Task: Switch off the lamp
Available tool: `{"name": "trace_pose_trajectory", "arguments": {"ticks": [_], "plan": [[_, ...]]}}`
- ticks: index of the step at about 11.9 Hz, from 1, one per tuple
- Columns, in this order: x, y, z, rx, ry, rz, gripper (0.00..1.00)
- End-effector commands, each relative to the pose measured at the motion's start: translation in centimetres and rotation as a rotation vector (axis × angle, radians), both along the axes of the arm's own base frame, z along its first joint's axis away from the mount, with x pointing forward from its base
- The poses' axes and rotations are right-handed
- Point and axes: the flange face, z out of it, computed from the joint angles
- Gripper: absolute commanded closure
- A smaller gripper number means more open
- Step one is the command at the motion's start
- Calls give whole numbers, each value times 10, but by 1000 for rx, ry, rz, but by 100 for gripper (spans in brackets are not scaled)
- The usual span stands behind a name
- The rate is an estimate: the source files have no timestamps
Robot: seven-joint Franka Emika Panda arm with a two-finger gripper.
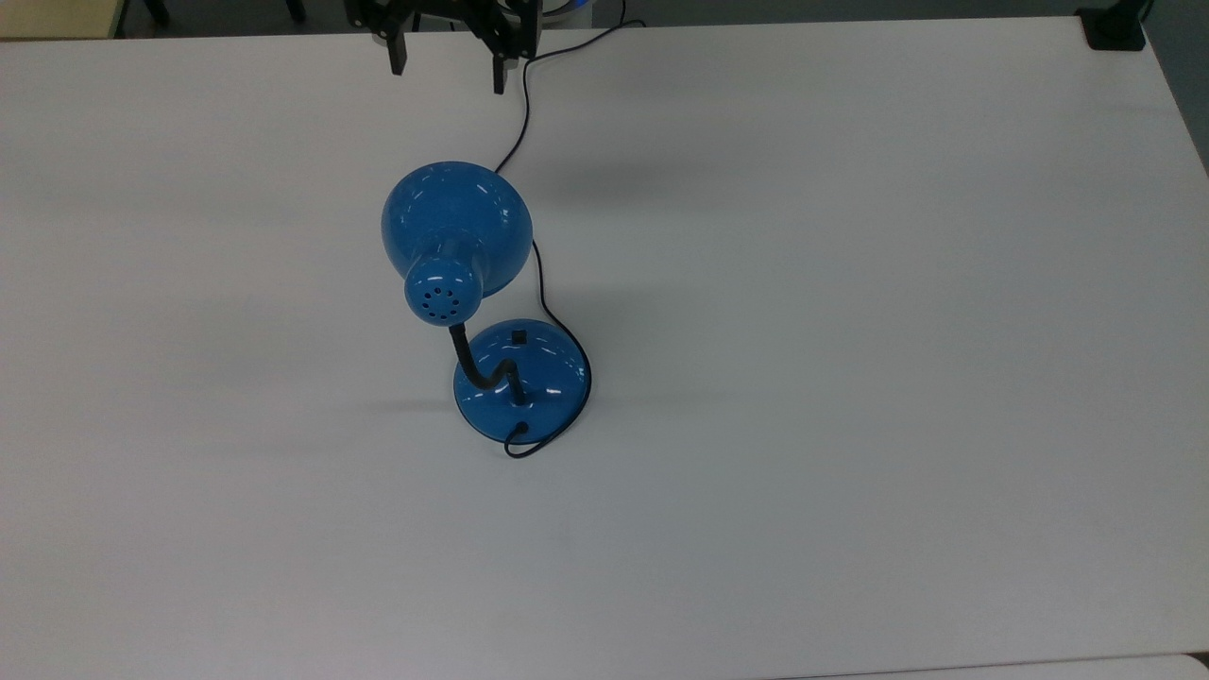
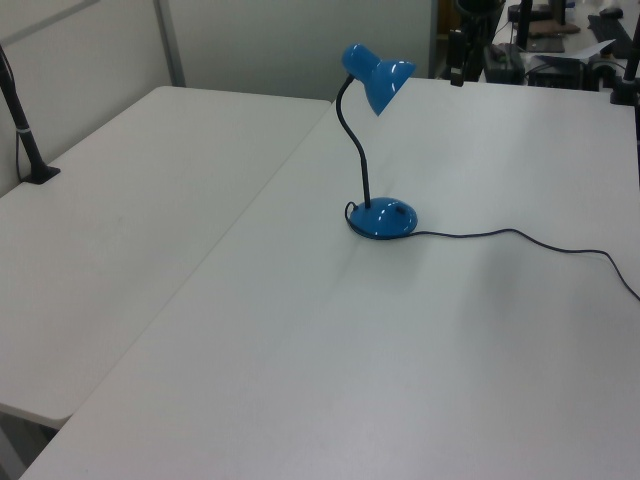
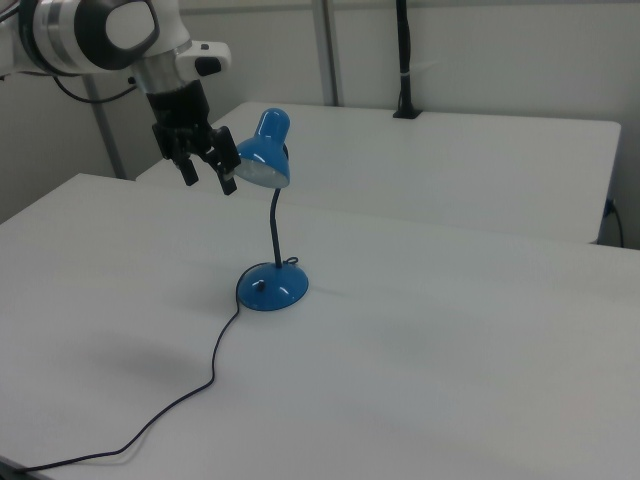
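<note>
The lamp (image 1: 491,302) stands upright near the middle of a white table (image 1: 850,378), its bell-shaped shade (image 3: 262,162) carried high on a thin black neck (image 2: 352,140) above a round domed base (image 1: 521,380). The glossy metal is judged hard and slippery, and the whole lamp fairly light, so a sideways shove could slide or tip it (the bendy neck would also give under any push on the shade). Nothing needs to be gripped: the small black switch (image 1: 518,335) on top of the base is the place to press, straight down and gently. A black cord (image 3: 200,390) trails from the base across the table.

The gripper (image 3: 208,172) is held in the air with its two fingers spread wide and nothing between them. In the right view it is seen at about shade height, on the right view's left of the shade and clear of it, well above the base. In the top view it is seen at the far edge, well apart from the switch.
</note>
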Motion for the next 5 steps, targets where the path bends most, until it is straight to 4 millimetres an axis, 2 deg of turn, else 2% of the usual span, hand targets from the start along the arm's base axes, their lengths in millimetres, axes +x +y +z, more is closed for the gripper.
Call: {"name": "trace_pose_trajectory", "arguments": {"ticks": [1, 5], "plan": [[-1, -4, 6, 4, 13, 14, 0], [-5, -4, 7, -4, 34, 9, 0]]}}
